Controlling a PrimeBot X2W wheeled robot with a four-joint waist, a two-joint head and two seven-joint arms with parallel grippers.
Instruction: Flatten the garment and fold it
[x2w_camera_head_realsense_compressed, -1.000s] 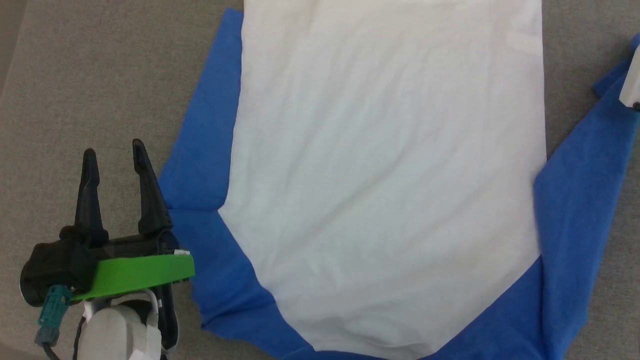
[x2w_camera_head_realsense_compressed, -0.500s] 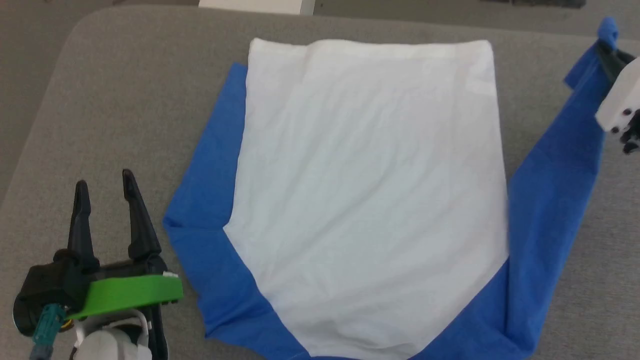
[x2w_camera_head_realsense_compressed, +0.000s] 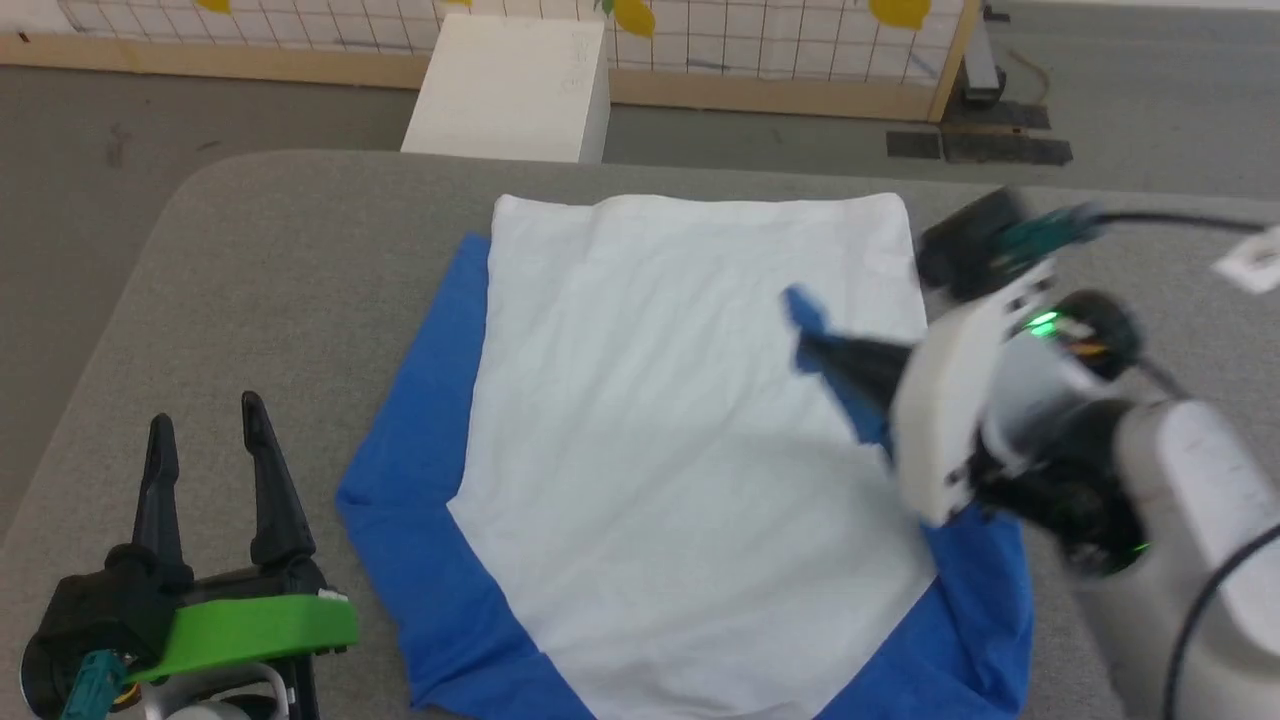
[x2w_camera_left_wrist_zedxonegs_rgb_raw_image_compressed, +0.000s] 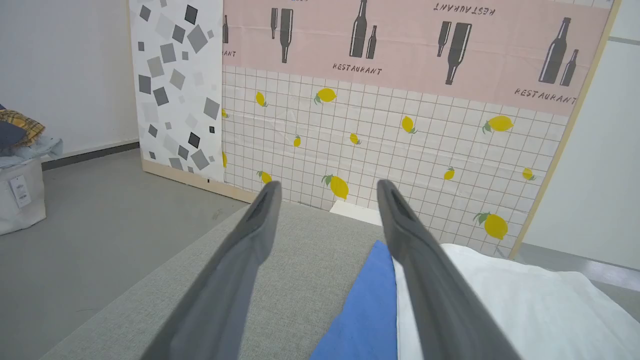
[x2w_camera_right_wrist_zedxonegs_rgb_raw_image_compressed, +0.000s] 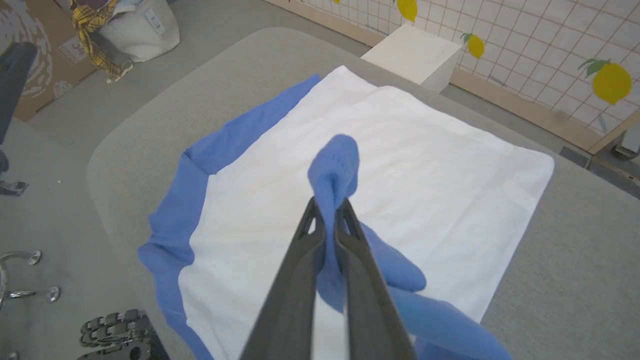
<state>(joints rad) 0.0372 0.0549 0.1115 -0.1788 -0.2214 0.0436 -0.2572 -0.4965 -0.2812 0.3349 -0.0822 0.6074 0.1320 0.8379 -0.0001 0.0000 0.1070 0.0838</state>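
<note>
**Right pincer (x2w_camera_right_wrist_zedxonegs_rgb_raw_image_compressed: 327, 202) closed on a sleeve of the garment (x2w_camera_head_realsense_compressed: 680, 450)**

Right pincer: shut on the blue right sleeve (x2w_camera_right_wrist_zedxonegs_rgb_raw_image_compressed: 334, 160). A bunched end of the sleeve stands out past the fingertips. The rest trails from between the fingers toward the near right corner of the shirt. The gripped cloth is held above the white body, over its right half.

Left pincer (x2w_camera_head_realsense_compressed: 205, 412): open and holding nothing, its two fingers spread and pointing toward the far side. It sits over bare grey counter (x2w_camera_head_realsense_compressed: 250, 260) at the near left, just beside the blue left sleeve (x2w_camera_head_realsense_compressed: 420, 400) but apart from it.

Garment: lies in the middle of the counter. The white body is flat with light creases and has a straight edge at the far side. The left sleeve is spread flat along its left side, and blue cloth shows along the near edge.

Surroundings: beyond the far edge of the counter, a white box (x2w_camera_head_realsense_compressed: 510, 90) stands on the floor before a gridded wall panel (x2w_camera_left_wrist_zedxonegs_rgb_raw_image_compressed: 400, 145) printed with lemons.
</note>
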